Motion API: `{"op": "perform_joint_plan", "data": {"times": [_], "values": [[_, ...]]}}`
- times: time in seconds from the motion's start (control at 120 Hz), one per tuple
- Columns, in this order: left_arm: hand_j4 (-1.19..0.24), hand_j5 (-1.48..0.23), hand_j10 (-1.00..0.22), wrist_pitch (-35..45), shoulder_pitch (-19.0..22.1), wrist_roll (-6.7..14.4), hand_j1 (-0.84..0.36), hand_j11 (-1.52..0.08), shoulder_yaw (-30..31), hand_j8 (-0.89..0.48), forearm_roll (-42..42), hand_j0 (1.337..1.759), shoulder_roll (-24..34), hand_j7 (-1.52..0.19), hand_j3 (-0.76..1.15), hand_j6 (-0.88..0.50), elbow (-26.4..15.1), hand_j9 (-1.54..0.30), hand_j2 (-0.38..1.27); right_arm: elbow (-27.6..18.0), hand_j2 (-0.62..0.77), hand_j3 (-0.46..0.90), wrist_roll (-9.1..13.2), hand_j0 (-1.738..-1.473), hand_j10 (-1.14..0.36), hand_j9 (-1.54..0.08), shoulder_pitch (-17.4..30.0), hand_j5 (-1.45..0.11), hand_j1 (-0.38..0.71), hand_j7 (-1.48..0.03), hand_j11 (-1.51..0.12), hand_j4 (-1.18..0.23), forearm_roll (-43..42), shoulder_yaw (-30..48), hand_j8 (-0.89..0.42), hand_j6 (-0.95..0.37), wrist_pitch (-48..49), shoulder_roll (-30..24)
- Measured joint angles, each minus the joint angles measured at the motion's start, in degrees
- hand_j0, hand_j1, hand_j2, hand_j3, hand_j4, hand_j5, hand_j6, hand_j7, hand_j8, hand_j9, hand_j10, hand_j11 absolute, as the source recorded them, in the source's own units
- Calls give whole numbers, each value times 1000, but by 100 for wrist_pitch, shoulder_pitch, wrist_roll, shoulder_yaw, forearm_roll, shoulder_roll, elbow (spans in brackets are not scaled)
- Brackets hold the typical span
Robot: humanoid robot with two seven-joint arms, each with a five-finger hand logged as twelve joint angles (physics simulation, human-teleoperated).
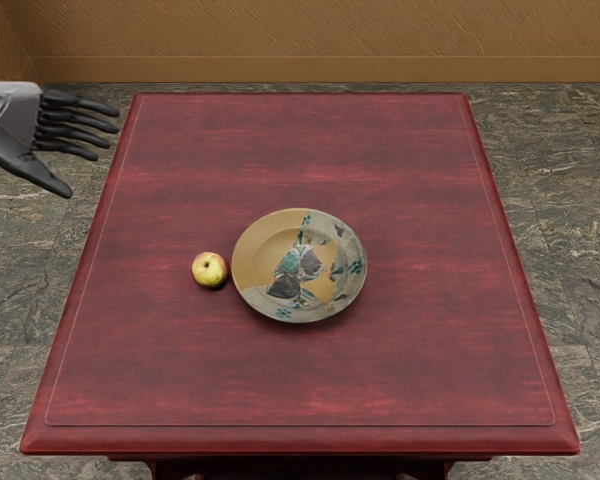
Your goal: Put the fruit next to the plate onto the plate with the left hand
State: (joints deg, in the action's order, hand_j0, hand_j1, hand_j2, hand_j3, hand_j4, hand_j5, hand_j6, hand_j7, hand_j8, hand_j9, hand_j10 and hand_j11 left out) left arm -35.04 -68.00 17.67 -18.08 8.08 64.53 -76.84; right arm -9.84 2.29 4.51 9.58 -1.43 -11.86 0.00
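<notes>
The left hand [32, 125] shows at the far left, off the table [310, 150]. Its arm is cut off by the picture's left edge just past the wrist. The table's legs are hidden under its top, and the frame beneath is clipped at the near edge. The painted figure on the plate [255, 262] is too small to make out. The fruit [209, 270] does not touch the plate's rim.

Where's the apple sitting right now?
In the head view the apple rests on the red table just off the left rim of the plate, far from the open left hand at upper left.
</notes>
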Motion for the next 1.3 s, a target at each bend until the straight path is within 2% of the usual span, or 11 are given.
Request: {"op": "perform_joint_plan", "data": {"times": [0.225, 0.267, 0.375, 0.492, 0.592, 0.742, 0.8, 0.942, 1.108, 1.192, 1.3], "values": [[-253, -328, -253, 0, -35, 69, 48, -328, 2, -253, 14, 1658, 122, -328, 0, -253, -87, -328, 51, 35, -7, 0, -28, -1658, -37, -47, -64, -47, -306, -47, -47, -37, 0, 2, -37, -37, 0, 0], [-253, -328, -253, 0, -63, 255, 48, -328, 2, -254, 14, 1658, 270, -328, 0, -254, -247, -328, 52, 38, -7, 0, -30, -1658, -37, -47, -71, -47, -305, -47, -47, -37, 0, 2, -37, -37, 0, 0], [-254, -328, -254, -1, -36, 950, 48, -328, 5, -254, 19, 1658, 555, -328, 0, -254, -550, -328, 51, 20, -7, 0, -15, -1658, -37, -47, -56, -47, -306, -47, -47, -37, 1, -1, -37, -37, 0, 0], [-254, -328, -254, 110, -34, 1409, 48, -328, 6, -255, 277, 1658, 754, -328, 0, -255, -840, -328, 51, 7, -7, 0, -5, -1658, -37, -47, -50, -47, -305, -47, -47, -37, 0, -2, -37, -37, 0, 0], [-255, -328, -255, 678, -49, 1609, 48, -328, 43, -255, 631, 1658, 655, -328, 0, -255, -954, -328, 51, 3, -7, 0, -2, -1658, -37, -47, -48, -47, -305, -47, -47, -37, 0, -2, -37, -37, 0, 0], [-257, -330, -257, 1655, -149, 1704, 48, -329, 130, -257, 1387, 1658, 219, -329, 0, -257, -1139, -329, 52, 1, -7, 0, 0, -1658, -37, -47, -47, -47, -305, -47, -47, -37, 0, 0, -37, -37, 0, 0], [-259, -331, -259, 1966, -510, 1717, 47, -330, 332, -260, 1672, 1658, -35, -331, 0, -260, -1170, -331, 52, 0, -7, 0, 0, -1658, -37, -47, -47, -47, -305, -47, -47, -37, 0, -1, -37, -37, 0, 0], [-261, -334, -260, 3084, -2383, 1729, 43, -333, 2045, -261, 1952, 1658, -662, -334, 0, -261, -1202, -334, 53, 0, -7, 0, 0, -1658, -37, -47, -47, -47, -305, -47, -47, -37, 0, -3, -37, -37, 0, 0], [-261, -334, -261, 4410, -3285, 1733, 43, -334, 3946, -262, 1815, 1658, -1075, -334, 0, -262, -1325, -334, 53, 0, -7, 0, 0, -1658, -37, -47, -47, -47, -306, -47, -47, -37, 0, -4, -37, -37, 0, 0], [-261, -334, -260, 4915, -3696, 1733, 44, -333, 4595, -261, 1595, 1658, -1193, -334, 0, -262, -1543, -334, 53, 0, -7, 0, 0, -1658, -37, -47, -47, -47, -305, -47, -47, -37, 0, -2, -37, -37, 0, 0], [-260, -334, -260, 5215, -3922, 1733, 44, -333, 5141, -261, 1121, 1658, -1520, -334, 0, -261, -1784, -333, 54, 0, -7, 0, 0, -1658, -37, -47, -47, -47, -305, -47, -47, -37, 0, -1, -37, -37, 0, 0]]}}
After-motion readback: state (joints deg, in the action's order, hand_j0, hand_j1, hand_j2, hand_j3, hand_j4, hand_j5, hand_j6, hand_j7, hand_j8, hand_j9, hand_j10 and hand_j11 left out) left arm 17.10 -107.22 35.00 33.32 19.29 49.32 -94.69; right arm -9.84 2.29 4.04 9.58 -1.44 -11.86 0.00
